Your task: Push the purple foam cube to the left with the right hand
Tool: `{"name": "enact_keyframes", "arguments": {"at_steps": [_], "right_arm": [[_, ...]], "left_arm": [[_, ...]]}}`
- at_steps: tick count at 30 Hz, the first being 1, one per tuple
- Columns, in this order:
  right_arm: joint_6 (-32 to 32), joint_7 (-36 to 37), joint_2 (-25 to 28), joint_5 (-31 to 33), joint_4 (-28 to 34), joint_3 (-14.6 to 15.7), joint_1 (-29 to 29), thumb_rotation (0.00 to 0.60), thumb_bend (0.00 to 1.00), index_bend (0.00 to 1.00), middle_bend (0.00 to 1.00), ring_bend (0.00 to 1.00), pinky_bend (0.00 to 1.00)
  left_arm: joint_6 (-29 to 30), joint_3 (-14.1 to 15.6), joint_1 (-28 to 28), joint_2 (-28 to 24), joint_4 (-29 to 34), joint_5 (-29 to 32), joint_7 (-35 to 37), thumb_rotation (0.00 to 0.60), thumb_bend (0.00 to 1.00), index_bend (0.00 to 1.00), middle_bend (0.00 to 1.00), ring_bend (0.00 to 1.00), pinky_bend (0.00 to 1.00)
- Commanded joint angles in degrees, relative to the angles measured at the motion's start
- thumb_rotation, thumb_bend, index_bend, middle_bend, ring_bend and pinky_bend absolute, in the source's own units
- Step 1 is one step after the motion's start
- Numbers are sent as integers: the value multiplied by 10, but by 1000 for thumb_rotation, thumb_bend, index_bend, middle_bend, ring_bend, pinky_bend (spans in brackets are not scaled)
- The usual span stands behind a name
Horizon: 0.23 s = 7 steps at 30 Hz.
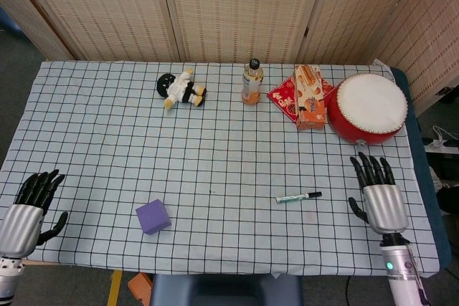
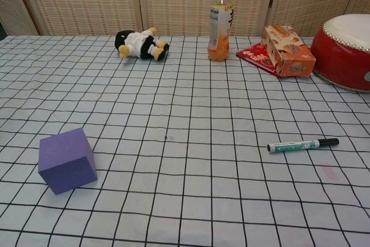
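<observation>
The purple foam cube (image 1: 153,216) (image 2: 66,160) sits near the front left of the checked cloth, with nothing touching it. My right hand (image 1: 379,195) hovers at the front right edge in the head view, fingers spread and empty, far to the right of the cube. My left hand (image 1: 27,209) is at the front left corner, fingers apart, holding nothing. Neither hand shows in the chest view.
A green marker (image 1: 298,196) (image 2: 302,144) lies on the cloth between cube and right hand. Along the back stand a plush toy (image 1: 181,89), a juice bottle (image 1: 252,82), a snack box (image 1: 310,96) on a red packet, and a red drum (image 1: 368,108).
</observation>
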<state>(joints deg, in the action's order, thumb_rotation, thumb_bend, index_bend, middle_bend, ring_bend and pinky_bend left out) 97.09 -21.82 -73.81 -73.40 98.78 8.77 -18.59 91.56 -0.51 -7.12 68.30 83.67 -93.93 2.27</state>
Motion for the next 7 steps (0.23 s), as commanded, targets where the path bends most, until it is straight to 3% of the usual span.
{"name": "enact_keyframes", "arguments": {"at_steps": [1,7], "right_arm": [[10,60,37,-1,-23,-23,48,600,214,0,0,0,0],[-11,86,70,-19,-6,-28,65,600,215,0,0,0,0]], "left_arm": [[15,-13,8,15,7,13,-45,600,416,0,0,0,33],[-14,-18,2,22,17,35,-82,600,417,0,0,0,35]]}}
